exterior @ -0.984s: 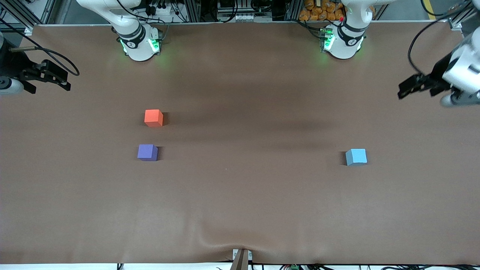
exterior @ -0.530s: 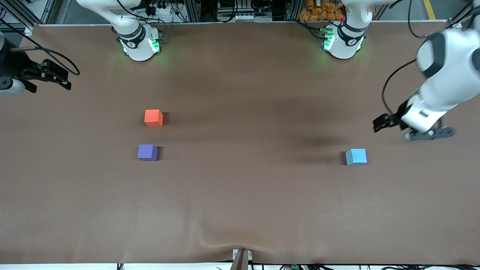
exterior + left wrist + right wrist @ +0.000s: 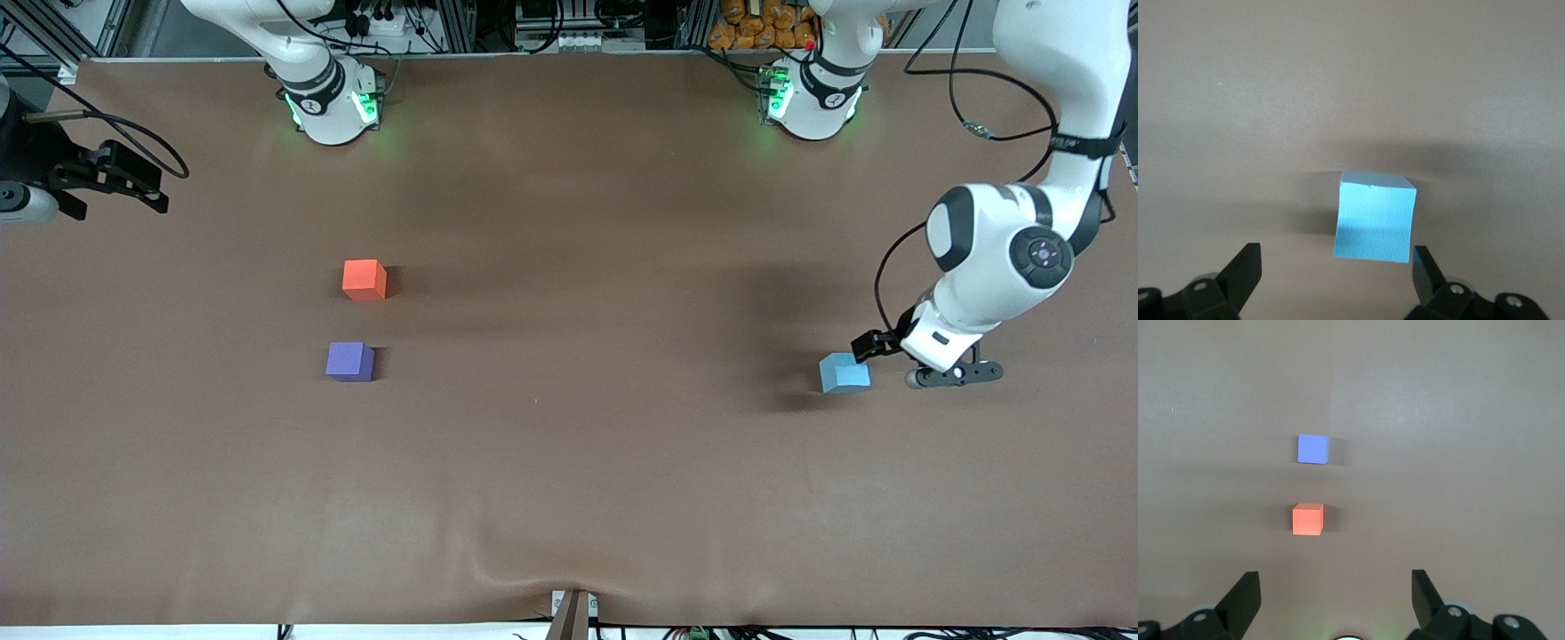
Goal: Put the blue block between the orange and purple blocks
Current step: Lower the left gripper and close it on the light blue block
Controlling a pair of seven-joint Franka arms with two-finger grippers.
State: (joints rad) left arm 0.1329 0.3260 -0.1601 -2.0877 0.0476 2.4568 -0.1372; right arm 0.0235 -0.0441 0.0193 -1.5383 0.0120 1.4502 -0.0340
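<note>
The light sky-blue block [image 3: 845,372] sits on the brown table toward the left arm's end. My left gripper [image 3: 876,348] is open and empty, low over the table right beside that block. In the left wrist view the blue block [image 3: 1375,217] lies just ahead of my open left gripper [image 3: 1336,253], close to one fingertip [image 3: 1423,263]. The orange block [image 3: 364,279] and the purple block [image 3: 349,362] sit toward the right arm's end, the purple one nearer the camera, a small gap between them. My right gripper [image 3: 153,190] waits open at that table end; its wrist view shows both blocks [image 3: 1308,519] [image 3: 1313,449].
The brown mat [image 3: 569,462] covers the whole table, with a slight wrinkle at its near edge. The two arm bases [image 3: 333,102] [image 3: 811,98] stand along the table's edge by the robots. A cable [image 3: 889,276] hangs by the left wrist.
My left arm has swung down from the table's end to just beside the blue block. The blocks and the right arm have not moved.
</note>
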